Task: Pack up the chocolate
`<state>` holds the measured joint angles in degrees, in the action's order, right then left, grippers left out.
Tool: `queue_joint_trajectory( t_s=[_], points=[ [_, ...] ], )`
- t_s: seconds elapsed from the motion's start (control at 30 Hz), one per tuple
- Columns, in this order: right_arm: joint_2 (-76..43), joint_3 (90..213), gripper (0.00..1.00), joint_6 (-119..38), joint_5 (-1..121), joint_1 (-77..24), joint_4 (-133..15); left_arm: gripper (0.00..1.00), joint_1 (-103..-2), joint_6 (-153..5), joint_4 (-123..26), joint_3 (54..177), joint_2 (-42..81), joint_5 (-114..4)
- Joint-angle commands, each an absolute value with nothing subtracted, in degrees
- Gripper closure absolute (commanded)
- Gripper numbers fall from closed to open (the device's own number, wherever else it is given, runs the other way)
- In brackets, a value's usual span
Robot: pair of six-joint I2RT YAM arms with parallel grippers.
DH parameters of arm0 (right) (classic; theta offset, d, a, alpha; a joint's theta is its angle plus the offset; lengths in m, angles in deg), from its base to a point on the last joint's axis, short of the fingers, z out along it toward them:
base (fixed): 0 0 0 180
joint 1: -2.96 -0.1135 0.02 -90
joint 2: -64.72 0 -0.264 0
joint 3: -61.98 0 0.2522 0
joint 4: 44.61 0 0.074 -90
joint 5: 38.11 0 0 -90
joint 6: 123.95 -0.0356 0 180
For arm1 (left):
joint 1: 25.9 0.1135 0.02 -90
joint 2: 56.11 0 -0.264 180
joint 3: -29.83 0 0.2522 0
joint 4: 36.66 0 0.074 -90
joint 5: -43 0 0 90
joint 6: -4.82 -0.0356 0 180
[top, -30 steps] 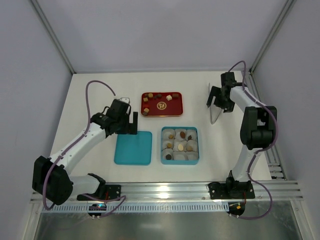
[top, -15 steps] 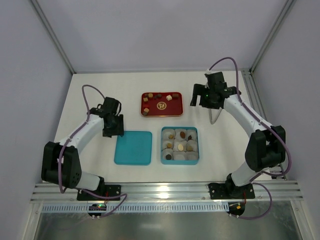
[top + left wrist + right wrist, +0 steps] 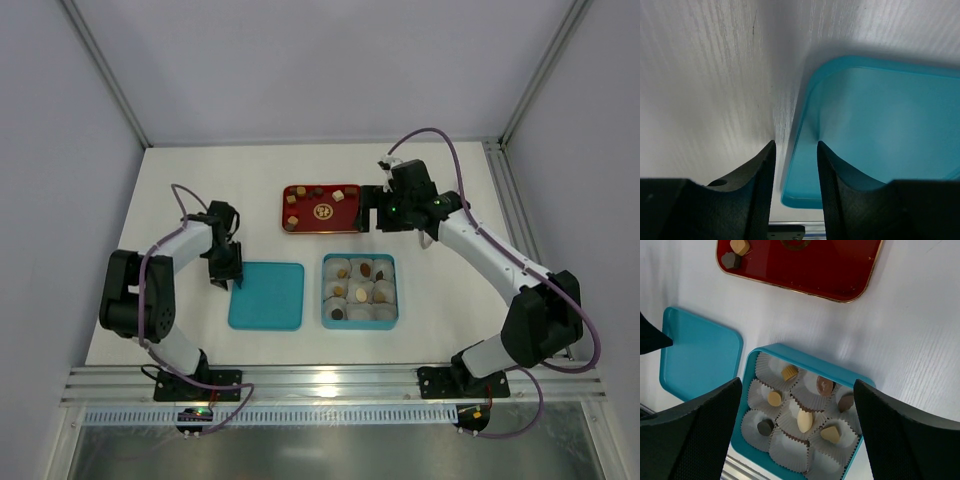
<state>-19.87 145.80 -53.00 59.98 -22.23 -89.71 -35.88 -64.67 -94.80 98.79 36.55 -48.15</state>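
The chocolate pieces [image 3: 804, 421] sit in the teal box's [image 3: 805, 356] paper cups [image 3: 790, 450], others on the red tray [image 3: 810, 270]. My right gripper [image 3: 797, 390] hangs wide apart by the tray's right end; my left gripper [image 3: 796, 150], fingers slightly apart, straddles the lid's [image 3: 885, 130] edge.

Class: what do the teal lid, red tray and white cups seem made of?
Teal lid: probably plastic, smooth with a soft sheen. Red tray: glossy, gold-rimmed, perhaps lacquered metal or plastic. White cups: crinkled pleats, likely paper.
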Motion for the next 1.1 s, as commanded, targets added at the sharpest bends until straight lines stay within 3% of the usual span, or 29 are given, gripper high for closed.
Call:
queue_joint_trajectory(
  t_s=[0.0, 0.2, 0.43, 0.73, 1.07],
  points=[
    [-17.02, 145.35, 0.08, -53.29, 61.64, -24.19, -86.76, 0.62, -35.48, -64.61, -95.16, 100.02, 39.86, -49.99],
    [-16.93, 143.77, 0.08, -53.29, 62.08, -25.87, -85.63, 0.69, -35.39, -63.73, -94.72, 100.55, 42.41, -50.34],
    [-18.86, 143.59, 0.08, -53.03, 63.04, -27.71, -84.66, 1.0, -35.22, -64.44, -95.07, 101.6, 43.65, -50.17],
    [-22.72, 148.33, 0.08, -52.67, 63.84, -32.89, -84.57, 1.0, -35.04, -65.14, -97.35, 101.95, 38.03, -51.84],
    [-35.02, 160.37, 0.08, -51.62, 61.99, -40.37, -88.78, 1.0, -33.9, -64.35, -99.9, 103.09, 29.77, -53.86]
  ],
)
